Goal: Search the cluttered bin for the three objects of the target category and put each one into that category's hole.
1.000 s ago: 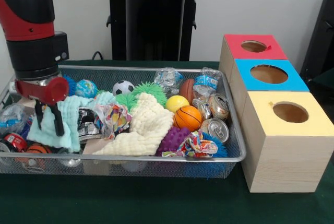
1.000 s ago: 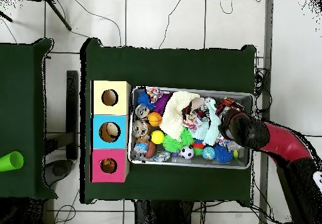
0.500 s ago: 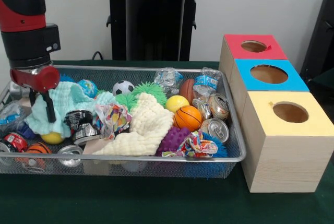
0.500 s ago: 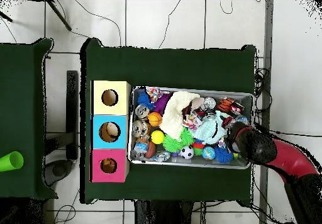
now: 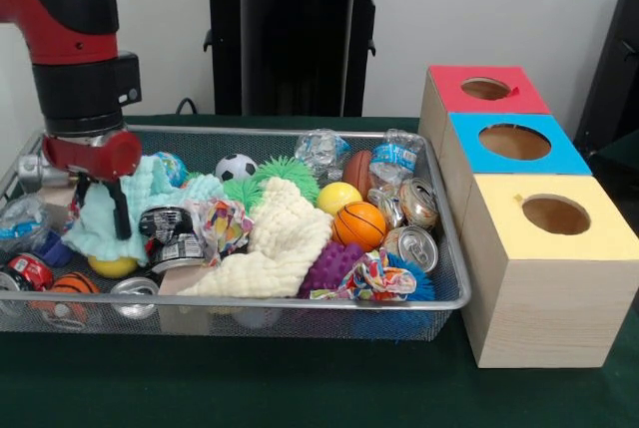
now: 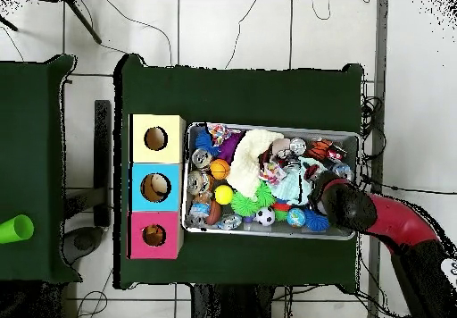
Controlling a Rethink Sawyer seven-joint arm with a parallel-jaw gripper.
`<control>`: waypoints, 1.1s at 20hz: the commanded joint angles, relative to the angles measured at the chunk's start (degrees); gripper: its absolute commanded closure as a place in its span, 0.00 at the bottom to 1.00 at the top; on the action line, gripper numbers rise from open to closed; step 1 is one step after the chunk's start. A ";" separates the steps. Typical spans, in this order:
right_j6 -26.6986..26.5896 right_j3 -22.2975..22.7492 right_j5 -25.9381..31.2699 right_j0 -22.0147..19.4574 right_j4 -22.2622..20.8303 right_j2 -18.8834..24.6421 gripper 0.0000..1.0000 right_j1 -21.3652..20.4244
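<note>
Right now I am pushing the open black fingers of my gripper into the soft mint-green terry cloth [image 5: 120, 211], and its crumpled folds are bunching around them at the left end of the silver wire-mesh bin [image 5: 300, 304]. Compared with half a second ago, the cloth is lying slightly further right on the pile, and my red and black arm [image 5: 75, 39] is standing a little further toward the bin's middle. Just beside the cloth, a dented black and silver can [image 5: 170, 236] is lying tilted, with a smooth yellow ball [image 5: 112, 266] showing under the cloth's hem. A nubbly cream knitted cloth [image 5: 275, 243] is sprawling across the centre, touching a spiky purple rubber ball [image 5: 332, 266] and a pebbled orange mini basketball [image 5: 359, 223]. Well apart from my gripper, to the right of the bin, three plywood boxes are sitting in a row, each with a round hole: yellow-topped [image 5: 554, 216], blue-topped [image 5: 514, 142] and red-topped [image 5: 485, 89].
</note>
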 commanded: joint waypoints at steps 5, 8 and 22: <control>-0.29 1.72 15.70 -0.01 9.56 -0.06 0.00 -8.07; -3.03 2.53 20.19 -2.42 12.40 1.27 0.00 -11.37; -5.23 1.68 21.82 -5.96 11.96 2.06 0.00 -10.73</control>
